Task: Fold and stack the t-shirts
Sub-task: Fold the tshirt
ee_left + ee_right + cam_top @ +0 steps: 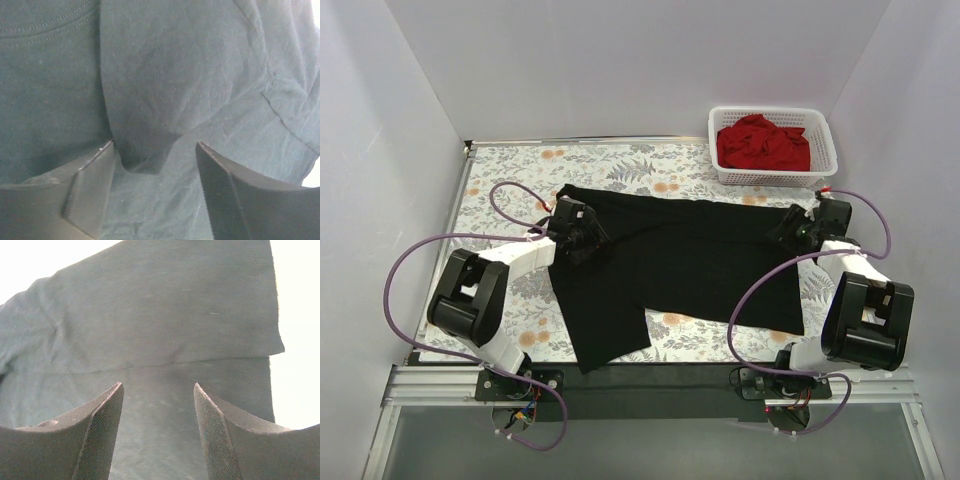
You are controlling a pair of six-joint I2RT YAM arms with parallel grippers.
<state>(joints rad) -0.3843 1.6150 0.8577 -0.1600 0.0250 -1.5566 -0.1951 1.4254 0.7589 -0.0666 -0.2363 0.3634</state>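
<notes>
The left arm's fingers stand parted around a raised fold of the plain black cloth t-shirt. The right arm's fingers are spread, empty, over its 3 o'clock edge. It lies spread mid-table. The crumpled bright red t-shirt fills the white plastic lattice basket at 1 o'clock.

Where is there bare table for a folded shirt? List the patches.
Bare table: the far strip between the back wall and the black t-shirt, left of the basket; a small near patch right of the shirt's near flap. Crowded: the middle under the shirt, its ends under the left gripper and right gripper.
</notes>
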